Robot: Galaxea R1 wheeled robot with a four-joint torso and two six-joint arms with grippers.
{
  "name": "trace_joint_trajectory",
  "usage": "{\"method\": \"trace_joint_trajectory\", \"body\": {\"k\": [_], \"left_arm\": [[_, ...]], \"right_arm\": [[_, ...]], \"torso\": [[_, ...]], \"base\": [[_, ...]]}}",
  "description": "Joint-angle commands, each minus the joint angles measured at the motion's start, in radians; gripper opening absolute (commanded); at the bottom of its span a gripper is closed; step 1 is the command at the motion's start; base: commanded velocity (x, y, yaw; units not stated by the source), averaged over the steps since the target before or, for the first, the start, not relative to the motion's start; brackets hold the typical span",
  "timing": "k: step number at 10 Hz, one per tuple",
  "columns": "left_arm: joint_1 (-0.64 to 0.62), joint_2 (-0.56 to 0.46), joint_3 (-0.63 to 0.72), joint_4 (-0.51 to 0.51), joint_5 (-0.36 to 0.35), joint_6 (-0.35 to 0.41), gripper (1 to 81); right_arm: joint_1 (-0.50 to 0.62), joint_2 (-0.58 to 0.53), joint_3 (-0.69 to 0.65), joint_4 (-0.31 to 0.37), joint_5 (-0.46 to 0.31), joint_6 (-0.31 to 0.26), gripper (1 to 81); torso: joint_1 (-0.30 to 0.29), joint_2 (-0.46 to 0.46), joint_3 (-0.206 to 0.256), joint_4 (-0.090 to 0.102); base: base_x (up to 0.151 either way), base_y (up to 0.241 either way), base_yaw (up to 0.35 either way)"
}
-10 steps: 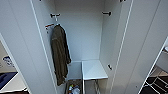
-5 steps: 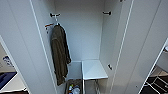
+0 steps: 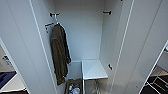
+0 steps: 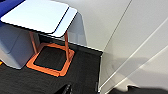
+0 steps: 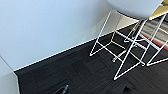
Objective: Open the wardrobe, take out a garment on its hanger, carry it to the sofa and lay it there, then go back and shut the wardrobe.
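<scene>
Nearest you, at the bottom of the head view, a small bin [image 3: 73, 88] of mixed items sits on the wardrobe floor, too blurred to read any label, and beside it a white shelf block [image 3: 93, 69] juts out low in the right half. Both doors of the wardrobe [image 3: 82, 32] stand swung wide, the left door [image 3: 22, 47] and the right door [image 3: 140, 50] framing the tall, narrow white interior, whose long axis runs straight up and down, its open front facing you. Further in, a dark olive-green jacket [image 3: 59, 56] hangs lengthwise from a hanger on a short peg at the left wall, with a small red-and-white tag [image 3: 48, 26] next to its shoulder; you cannot read the writing on it. A dark bracket [image 3: 107, 12] shows high on the right inner wall. Your left wrist view looks down on dark carpet, a white-topped side table with orange legs [image 4: 42, 18] and the foot of a white panel; your right wrist view shows carpet, a white wall and a white wire-frame chair base [image 5: 125, 50]. You can tell from both that the jaws are apart.
</scene>
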State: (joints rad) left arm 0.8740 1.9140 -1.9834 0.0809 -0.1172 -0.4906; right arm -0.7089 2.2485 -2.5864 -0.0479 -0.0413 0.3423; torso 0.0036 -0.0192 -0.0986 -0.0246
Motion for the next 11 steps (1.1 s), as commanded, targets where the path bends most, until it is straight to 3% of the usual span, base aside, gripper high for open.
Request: {"method": "trace_joint_trajectory", "body": {"k": [1,3,8,9,11], "left_arm": [[-0.261,0.005,0.037,-0.048,0.206,-0.036,81.1],[-0.352,0.071,0.089,-0.093,0.287,-0.036,81.1],[-0.341,0.284,0.118,-0.130,0.300,-0.034,81.1],[-0.323,0.309,0.118,-0.127,0.300,-0.034,81.1],[-0.284,0.374,0.116,-0.121,0.298,-0.032,81.1]], "right_arm": [[0.173,-0.028,0.227,0.265,-0.135,0.012,81.1],[0.150,-0.037,0.351,0.364,-0.164,0.010,81.1],[0.101,-0.031,0.764,0.528,-0.163,0.010,81.1],[0.090,-0.051,0.897,0.530,-0.163,0.010,81.1],[0.029,-0.056,1.040,0.525,-0.123,-0.005,81.1]], "torso": [[0.000,0.000,0.000,0.000],[0.000,0.000,0.000,0.000],[0.002,0.002,-0.002,0.000],[0.002,0.002,-0.002,0.000],[0.002,0.002,-0.002,0.000]], "base": [[0.000,0.000,0.000],[0.000,0.000,0.000],[0.000,0.000,0.000],[0.000,0.000,0.000],[0.000,0.000,0.000]]}}
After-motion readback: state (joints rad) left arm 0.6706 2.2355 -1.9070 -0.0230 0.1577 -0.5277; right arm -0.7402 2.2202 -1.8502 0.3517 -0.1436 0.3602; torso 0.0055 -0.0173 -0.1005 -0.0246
